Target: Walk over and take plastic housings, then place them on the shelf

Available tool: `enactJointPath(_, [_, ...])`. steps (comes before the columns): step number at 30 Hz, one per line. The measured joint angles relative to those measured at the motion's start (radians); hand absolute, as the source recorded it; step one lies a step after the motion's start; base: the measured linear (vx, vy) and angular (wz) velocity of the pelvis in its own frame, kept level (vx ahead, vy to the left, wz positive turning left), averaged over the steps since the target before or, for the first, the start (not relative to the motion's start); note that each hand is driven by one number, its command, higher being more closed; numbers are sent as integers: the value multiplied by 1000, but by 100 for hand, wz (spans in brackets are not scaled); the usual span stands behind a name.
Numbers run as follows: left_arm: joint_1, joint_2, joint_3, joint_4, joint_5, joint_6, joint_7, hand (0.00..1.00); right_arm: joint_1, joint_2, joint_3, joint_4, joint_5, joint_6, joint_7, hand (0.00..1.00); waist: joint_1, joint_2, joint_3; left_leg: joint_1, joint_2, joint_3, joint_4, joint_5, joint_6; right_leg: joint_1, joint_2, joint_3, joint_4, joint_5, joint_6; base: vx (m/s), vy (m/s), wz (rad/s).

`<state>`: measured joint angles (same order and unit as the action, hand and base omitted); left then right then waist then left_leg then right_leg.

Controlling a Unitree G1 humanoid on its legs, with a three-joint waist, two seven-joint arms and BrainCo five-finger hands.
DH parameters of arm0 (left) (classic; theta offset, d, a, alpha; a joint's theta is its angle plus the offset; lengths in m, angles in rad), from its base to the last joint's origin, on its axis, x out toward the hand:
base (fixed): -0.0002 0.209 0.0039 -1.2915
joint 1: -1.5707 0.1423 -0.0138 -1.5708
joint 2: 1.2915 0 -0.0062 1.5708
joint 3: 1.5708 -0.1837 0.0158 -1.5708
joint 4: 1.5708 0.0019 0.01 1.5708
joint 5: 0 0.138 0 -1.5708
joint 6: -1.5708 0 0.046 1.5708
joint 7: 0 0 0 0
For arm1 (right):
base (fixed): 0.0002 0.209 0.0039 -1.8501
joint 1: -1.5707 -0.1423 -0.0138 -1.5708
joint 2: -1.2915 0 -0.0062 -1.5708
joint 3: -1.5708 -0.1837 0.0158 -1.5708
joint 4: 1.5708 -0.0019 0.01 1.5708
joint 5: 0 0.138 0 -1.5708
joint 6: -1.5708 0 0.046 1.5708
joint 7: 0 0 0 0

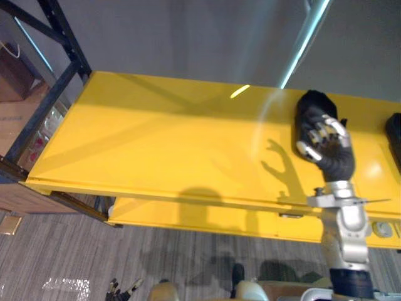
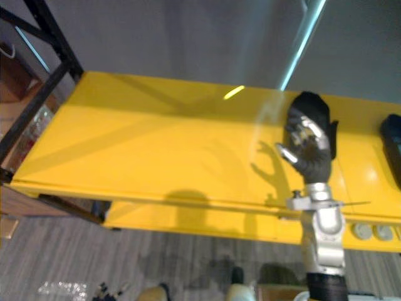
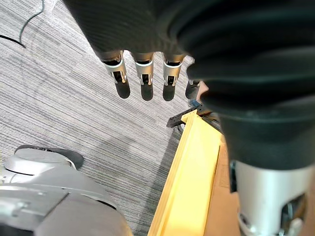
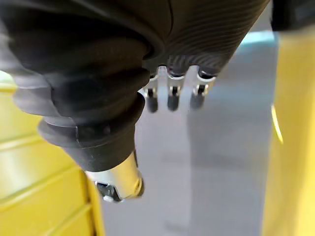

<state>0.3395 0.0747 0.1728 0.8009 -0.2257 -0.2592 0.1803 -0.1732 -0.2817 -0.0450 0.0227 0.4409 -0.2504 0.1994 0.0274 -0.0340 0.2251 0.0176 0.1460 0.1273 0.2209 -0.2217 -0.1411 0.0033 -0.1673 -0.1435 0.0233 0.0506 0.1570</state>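
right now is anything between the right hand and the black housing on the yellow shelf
Nothing visible does. The right hand overlaps the near end of the black housing lying on the yellow shelf. Another dark housing lies apart at the shelf's right end, out of the way.

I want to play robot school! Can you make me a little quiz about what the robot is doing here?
1. True or false: the housing lies on the floor.
2. The right hand is over: A the shelf, B a chair, C a sink.
3. Fill in: the left hand hangs with straight fingers, holding ____.

Key: 1 false, it lies on the yellow shelf. 2 A. 3 nothing.
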Motion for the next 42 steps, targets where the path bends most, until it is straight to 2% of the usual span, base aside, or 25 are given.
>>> enactJointPath(1, [-8, 0, -1, 1, 0, 1, 0, 0, -19, 11, 15, 76, -3, 33, -14, 0, 10, 1, 0, -2, -1, -11, 4, 1, 1, 2, -6, -15, 0, 0, 0, -14, 12, 19])
enactJointPath(3, [-11, 0, -1, 1, 0, 4, 1, 0, -44, 24, 35, 180, -5, 67, -56, 0, 23, 4, 0, -4, -2, -23, 13, 0, 1, 13, -7, -25, 0, 0, 0, -19, 9, 21])
enactJointPath(5, [-12, 0, -2, 1, 0, 9, 1, 0, -79, 49, 35, 293, -4, 108, -126, 0, 38, 12, -4, -4, -5, -40, 19, 0, 0, 30, -9, -47, -2, 0, 0, -29, 3, 22])
enactJointPath(11, [-18, -4, -32, 3, 1, 22, 2, 0, -208, 52, 7, 443, 0, 128, -228, 0, 50, 41, -21, -23, -15, -69, 35, 3, 4, 36, -21, -71, -4, 3, 0, -51, 12, 12])
enactJointPath(14, [-18, -4, -31, 6, 7, 22, 2, 0, -246, 52, -4, 492, 3, 128, -262, 0, 58, 50, -26, -25, -18, -72, 36, 6, 7, 36, -22, -74, -4, 7, 1, -35, -2, 3])
enactJointPath(18, [-24, -4, -31, 6, 8, 22, 0, 0, -283, 50, -44, 547, 17, 120, -309, 0, 68, 49, -26, -39, -21, -84, 51, 6, 8, 38, -23, -82, -5, 10, 1, -30, 3, 7])
enactJointPath(24, [-24, -4, -32, 6, 8, 21, 0, 0, -309, 51, -76, 583, 15, 98, -441, 0, 71, 49, -26, -38, -26, -87, 51, 8, 10, 49, -24, -84, -21, 19, 3, -6, 1, 2])
enactJointPath(26, [-25, -4, -37, 6, 8, 20, 0, 0, -309, 51, -103, 583, 14, 95, -462, 0, 71, 49, -26, -38, -26, -86, 51, 8, 10, 49, -24, -84, -23, 19, 2, 0, 0, 0])
enactJointPath(38, [-27, -4, -49, 7, 8, 20, 0, 0, -305, 51, -133, 580, -32, 68, -528, 0, 69, 50, -26, -31, -32, -68, 37, 9, 12, 47, -24, -70, -39, 30, 3, 2, 4, -3])
enactJointPath(42, [-27, -5, -62, 7, 8, 20, 0, 0, -301, 51, -133, 574, -33, 68, -529, 0, 69, 51, -25, -20, -32, -59, 30, 9, 12, 47, -24, -58, -39, 31, 2, -2, 4, -8])
